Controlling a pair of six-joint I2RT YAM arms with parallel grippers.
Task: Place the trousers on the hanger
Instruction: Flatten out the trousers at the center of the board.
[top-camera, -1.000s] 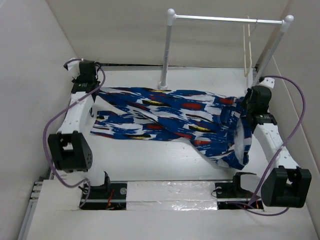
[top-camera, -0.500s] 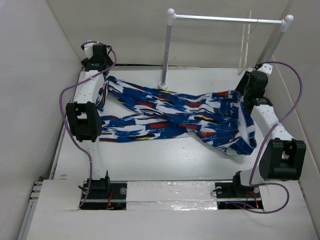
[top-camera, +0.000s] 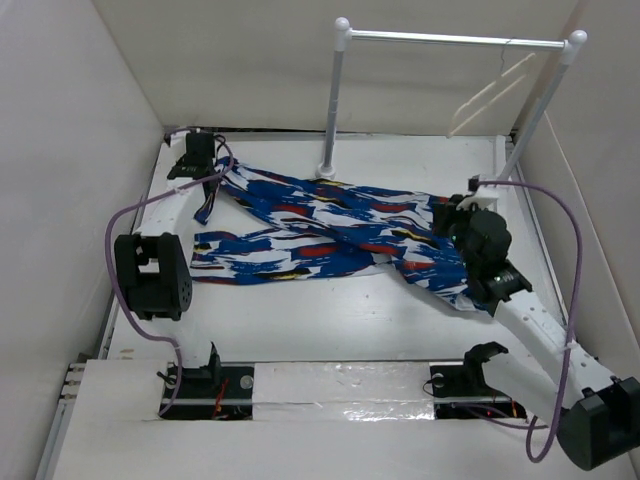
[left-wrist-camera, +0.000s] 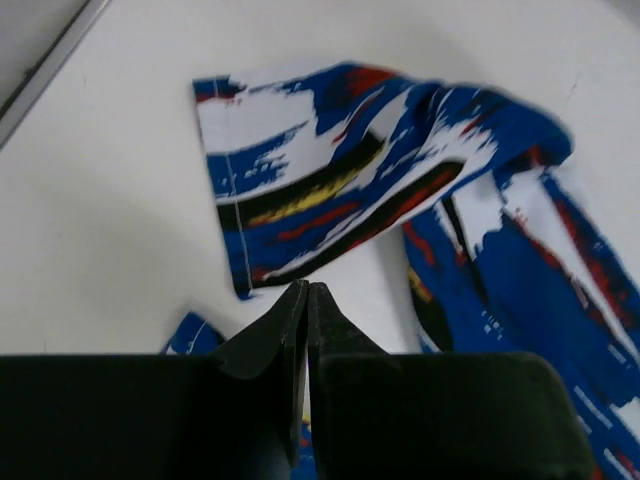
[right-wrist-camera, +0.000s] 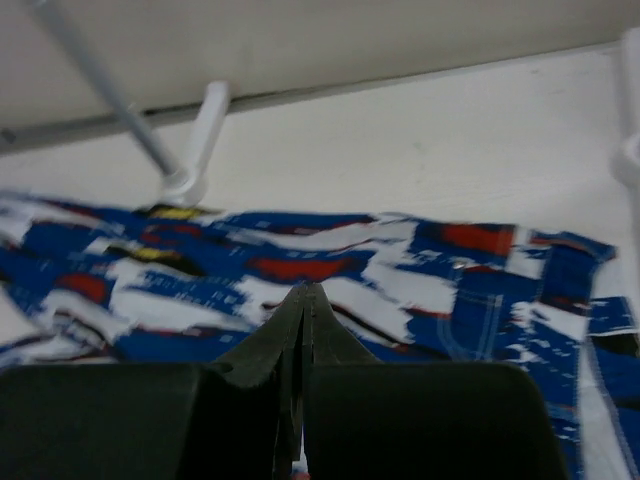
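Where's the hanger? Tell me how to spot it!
Look at the tall white rack at the back of the table. Near its right post, the hanger dangles from the rail, tilted. It is thin and cream, unlike the splashy blue trousers lying below.

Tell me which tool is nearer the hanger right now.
Right. The right tool is over the waist end of the trousers, on the same side of the table as the hanger. The left tool is at the far left corner, across the table from it.

white walls (top-camera: 60, 150) enclose a white table (top-camera: 330, 320) with a two-post rack (top-camera: 335, 100)
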